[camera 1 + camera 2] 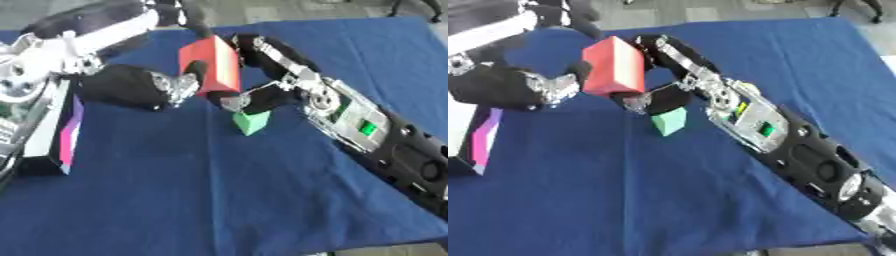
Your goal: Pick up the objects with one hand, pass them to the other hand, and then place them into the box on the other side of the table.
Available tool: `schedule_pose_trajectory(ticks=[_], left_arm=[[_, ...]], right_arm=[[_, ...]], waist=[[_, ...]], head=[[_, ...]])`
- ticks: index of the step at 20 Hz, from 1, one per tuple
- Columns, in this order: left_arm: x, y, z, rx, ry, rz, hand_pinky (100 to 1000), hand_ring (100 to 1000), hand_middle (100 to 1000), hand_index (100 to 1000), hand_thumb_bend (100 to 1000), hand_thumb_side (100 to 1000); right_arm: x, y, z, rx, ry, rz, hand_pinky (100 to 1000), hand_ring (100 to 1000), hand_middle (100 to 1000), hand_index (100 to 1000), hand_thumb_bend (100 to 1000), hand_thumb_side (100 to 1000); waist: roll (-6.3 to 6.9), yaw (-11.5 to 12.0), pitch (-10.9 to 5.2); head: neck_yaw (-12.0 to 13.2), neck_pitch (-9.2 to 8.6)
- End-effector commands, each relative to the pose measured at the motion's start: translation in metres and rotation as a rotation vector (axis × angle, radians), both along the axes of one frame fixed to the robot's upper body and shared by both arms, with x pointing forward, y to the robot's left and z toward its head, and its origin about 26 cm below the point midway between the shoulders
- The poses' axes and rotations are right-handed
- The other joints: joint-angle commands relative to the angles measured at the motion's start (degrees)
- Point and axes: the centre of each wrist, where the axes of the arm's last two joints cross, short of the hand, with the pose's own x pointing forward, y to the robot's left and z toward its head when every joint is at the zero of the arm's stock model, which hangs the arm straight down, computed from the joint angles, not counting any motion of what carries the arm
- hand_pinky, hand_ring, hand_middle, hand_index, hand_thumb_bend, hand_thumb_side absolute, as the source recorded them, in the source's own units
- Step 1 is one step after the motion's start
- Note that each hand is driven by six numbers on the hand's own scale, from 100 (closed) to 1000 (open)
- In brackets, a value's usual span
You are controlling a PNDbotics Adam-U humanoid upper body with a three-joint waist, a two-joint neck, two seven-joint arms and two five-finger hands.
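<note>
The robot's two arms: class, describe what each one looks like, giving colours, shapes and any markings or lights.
The right arm is a long black casing with silver joints and a small green light on a pale panel; its right hand is black with silver links. The left arm is white and silver near its joints, with black fingers with silver links on the left hand.

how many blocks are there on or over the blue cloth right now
2: a red block held up between both hands, and a small green block on the cloth just below it. Others may be hidden behind the arms.
</note>
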Motion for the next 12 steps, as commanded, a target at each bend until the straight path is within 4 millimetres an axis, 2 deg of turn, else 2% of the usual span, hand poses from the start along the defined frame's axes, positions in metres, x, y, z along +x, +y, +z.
schedule_pose_trajectory(ticks=[1,3,8,10,11,12], left_arm=[[0.0053,0.0076,0.0068,0.011,-0.022,0.019,1000,1000,922,871,100,730],[0.0072,0.0091,0.0061,0.021,-0.015,0.015,1000,1000,920,871,100,781],[0.0103,0.0134,0.0054,0.019,0.014,0.012,1000,1000,921,888,100,844],[0.0113,0.0145,0.0047,0.024,0.022,0.014,1000,1000,926,893,100,841],[0.0120,0.0151,0.0041,0.026,0.030,0.016,1000,1000,929,897,100,809],[0.0129,0.0157,0.0034,0.029,0.038,0.019,1000,1000,934,903,100,736]], right_arm=[[-0.0010,-0.0020,0.0065,-0.019,-0.029,0.002,656,633,577,643,100,100],[-0.0013,-0.0017,0.0064,-0.024,-0.030,0.006,656,633,577,643,100,100],[-0.0009,-0.0012,0.0057,-0.034,-0.031,0.012,657,633,577,642,100,100],[-0.0004,-0.0013,0.0052,-0.040,-0.030,0.011,657,633,577,643,100,100],[-0.0001,-0.0013,0.0048,-0.042,-0.028,0.011,657,633,578,643,100,100],[0.0002,-0.0014,0.0045,-0.044,-0.027,0.010,657,633,578,643,100,100]], waist=[[0.36,-0.1,-0.65],[0.31,-0.1,-0.63],[0.18,-0.1,-0.46],[0.13,-0.1,-0.36],[0.10,-0.1,-0.32],[0.08,-0.1,-0.28]], head=[[-0.2,-0.14],[-0.3,-0.14],[-0.5,-0.14],[-0.7,-0.14],[-0.7,-0.14],[-0.8,-0.14]])
